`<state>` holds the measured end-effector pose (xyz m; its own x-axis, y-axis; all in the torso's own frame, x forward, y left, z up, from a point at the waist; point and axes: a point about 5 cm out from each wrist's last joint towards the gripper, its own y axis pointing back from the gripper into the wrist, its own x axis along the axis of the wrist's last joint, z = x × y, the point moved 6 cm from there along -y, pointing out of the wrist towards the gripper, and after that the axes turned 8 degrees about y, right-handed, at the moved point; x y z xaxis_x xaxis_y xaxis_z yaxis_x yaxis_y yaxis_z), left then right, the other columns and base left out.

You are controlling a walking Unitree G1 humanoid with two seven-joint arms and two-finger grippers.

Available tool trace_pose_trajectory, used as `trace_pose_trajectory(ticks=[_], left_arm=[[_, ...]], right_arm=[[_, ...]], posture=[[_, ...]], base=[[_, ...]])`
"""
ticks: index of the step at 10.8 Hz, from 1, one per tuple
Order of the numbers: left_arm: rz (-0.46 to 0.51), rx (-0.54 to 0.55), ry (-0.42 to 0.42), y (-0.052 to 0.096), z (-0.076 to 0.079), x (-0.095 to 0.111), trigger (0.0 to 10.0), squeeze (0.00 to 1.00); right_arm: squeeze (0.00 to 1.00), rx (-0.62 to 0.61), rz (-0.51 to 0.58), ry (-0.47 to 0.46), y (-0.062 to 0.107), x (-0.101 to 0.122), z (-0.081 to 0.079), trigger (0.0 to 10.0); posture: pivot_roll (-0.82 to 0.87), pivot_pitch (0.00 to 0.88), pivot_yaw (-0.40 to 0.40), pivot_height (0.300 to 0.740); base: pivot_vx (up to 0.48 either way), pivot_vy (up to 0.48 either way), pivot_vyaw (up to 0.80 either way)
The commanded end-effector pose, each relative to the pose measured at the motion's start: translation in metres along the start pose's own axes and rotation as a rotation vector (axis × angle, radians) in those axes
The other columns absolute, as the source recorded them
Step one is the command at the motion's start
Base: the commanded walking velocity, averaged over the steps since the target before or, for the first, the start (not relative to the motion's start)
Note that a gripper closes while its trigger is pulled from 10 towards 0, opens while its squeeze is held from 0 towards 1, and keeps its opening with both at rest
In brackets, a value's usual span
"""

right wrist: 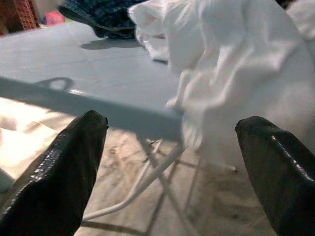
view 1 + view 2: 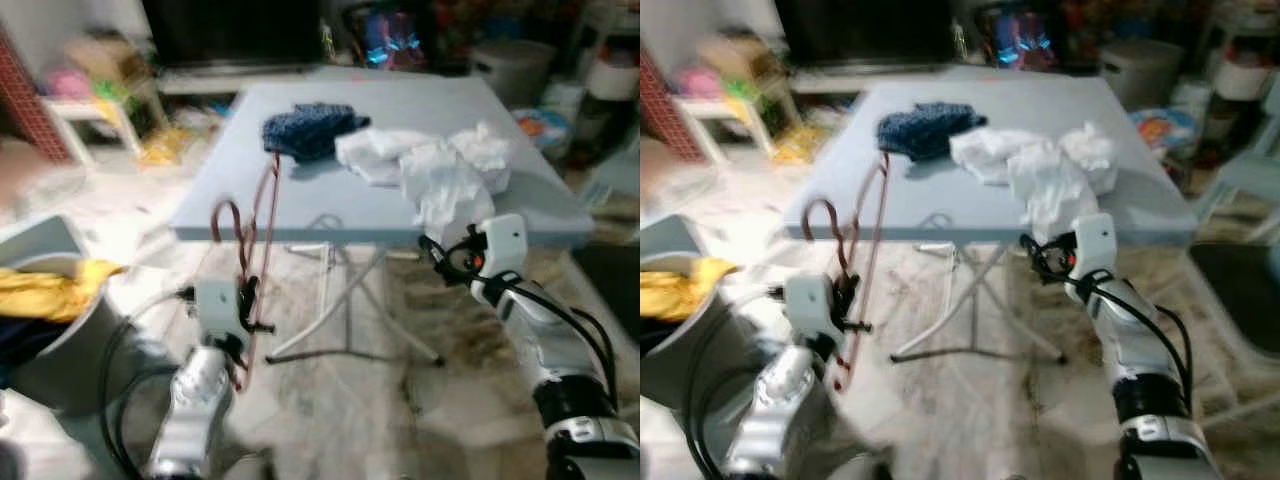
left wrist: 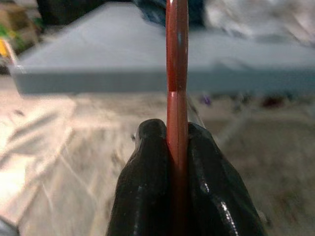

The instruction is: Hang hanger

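The red hanger (image 2: pixel 255 262) stood in front of the counter (image 2: pixel 250 200), before its near edge, its long axis running up and away toward the dark blue cloth (image 2: pixel 310 130), one end uppermost. The left gripper (image 2: pixel 248 305) had its fingers (image 3: pixel 147 196) pinched on the hanger's neck. The right gripper (image 1: pixel 172 162), fingers spread wide, hung just before the counter's near edge under the white cloth (image 2: pixel 440 165).

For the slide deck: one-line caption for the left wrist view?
Left gripper shut on the red hanger, held edge-on before the grey table.
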<state>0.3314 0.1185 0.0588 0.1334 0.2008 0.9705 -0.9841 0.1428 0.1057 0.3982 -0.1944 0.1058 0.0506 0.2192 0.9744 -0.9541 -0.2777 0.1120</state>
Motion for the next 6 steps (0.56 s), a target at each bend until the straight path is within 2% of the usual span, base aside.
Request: trace_pose_trajectory(ticks=[1, 2, 3, 4, 6], left_arm=[[0.029, -0.022, -0.020, -0.006, 0.002, 0.011, 10.0, 0.00], [0.029, -0.023, -0.020, -0.007, 0.002, 0.011, 10.0, 0.00], [0.026, -0.025, -0.022, -0.007, 0.001, 0.010, 10.0, 0.00], [0.001, -0.010, -0.035, -0.008, -0.003, 0.003, 10.0, 0.00], [-0.092, 0.029, -0.049, -0.005, -0.021, -0.028, 10.0, 0.00]], right_arm=[[1.00, -0.030, 0.001, -0.011, 0.000, 0.000, 0.003, 10.0], [1.00, -0.039, -0.013, -0.010, 0.000, -0.004, 0.002, 10.0], [1.00, -0.040, -0.021, -0.019, 0.000, -0.010, -0.002, 10.0], [0.00, -0.046, -0.048, -0.020, 0.001, -0.021, -0.006, 10.0], [0.00, -0.100, -0.139, -0.075, 0.006, -0.057, -0.021, 10.0]], posture=[[-0.11, 0.000, 0.048, 0.740], [-0.11, 0.000, 0.049, 0.740], [-0.12, 0.000, 0.052, 0.740], [-0.11, 0.000, 0.055, 0.740], [-0.12, 0.000, 0.059, 0.740]], base=[[-0.296, 0.000, 0.00], [-0.251, 0.000, 0.00], [0.000, 0.000, 0.00], [0.000, 0.000, 0.00], [0.000, 0.000, 0.00]])
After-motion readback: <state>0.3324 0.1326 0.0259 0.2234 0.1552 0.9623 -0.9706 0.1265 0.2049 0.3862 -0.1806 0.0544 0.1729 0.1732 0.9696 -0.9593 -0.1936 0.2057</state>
